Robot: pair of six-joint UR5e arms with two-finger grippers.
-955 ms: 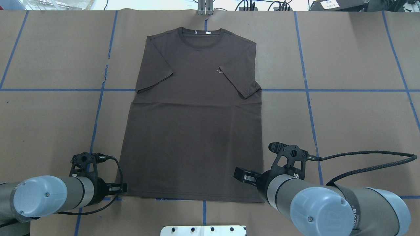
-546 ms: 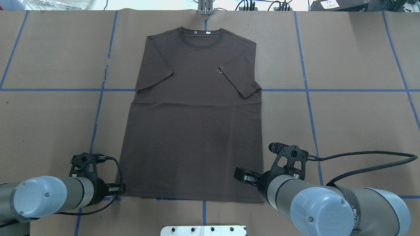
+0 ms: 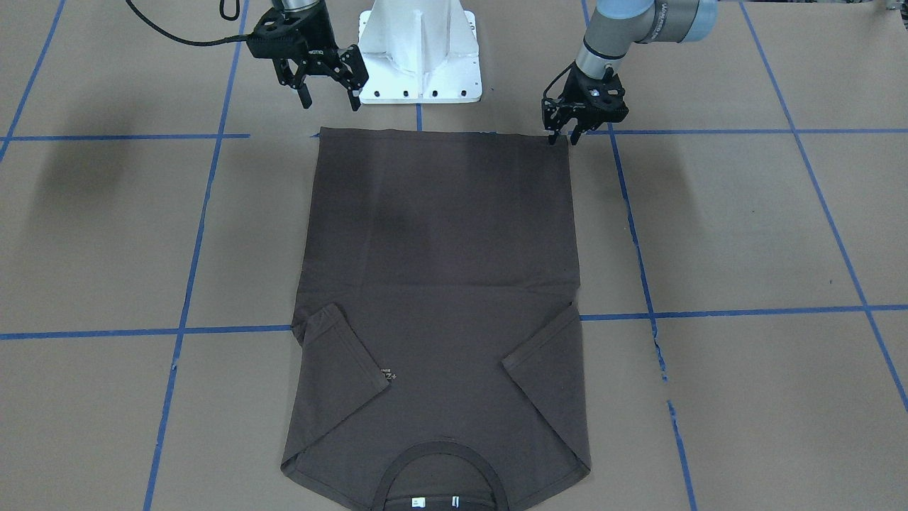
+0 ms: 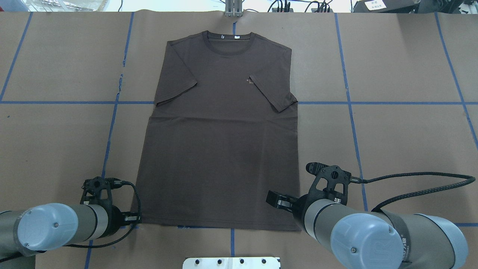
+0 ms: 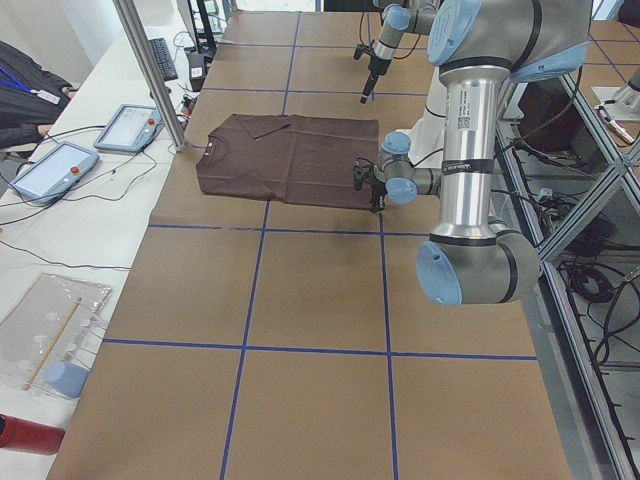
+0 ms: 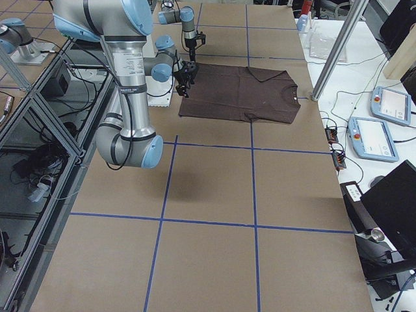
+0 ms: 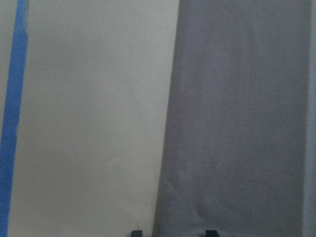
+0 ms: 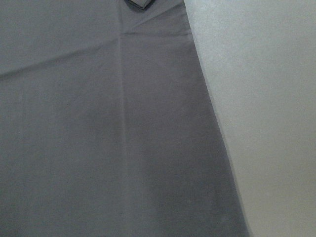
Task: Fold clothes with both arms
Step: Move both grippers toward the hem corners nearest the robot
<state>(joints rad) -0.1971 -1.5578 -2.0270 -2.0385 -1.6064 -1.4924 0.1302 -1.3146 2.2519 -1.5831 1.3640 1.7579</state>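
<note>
Brown paper covers table (image 3: 709, 213), blue tape grid (image 3: 723, 311) across it.

Front view: T-shirt (image 3: 440, 234) lies flat, collar toward me, hem toward white base (image 3: 418, 57). Left gripper (image 3: 562, 140) sits low at one hem corner, fingers apart. Right gripper (image 3: 330, 105) hangs above the table near the other corner, fingers spread wide, holding nothing.

Overhead: both sleeves lie folded inward over shirt body.

Left wrist view: two fingertips (image 7: 137, 232) apart, shirt's side edge between them.

Right wrist view: cloth on left, bare paper on right.

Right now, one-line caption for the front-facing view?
Left hand and right hand, both open, poised at hem corners of a flat T-shirt.
</note>
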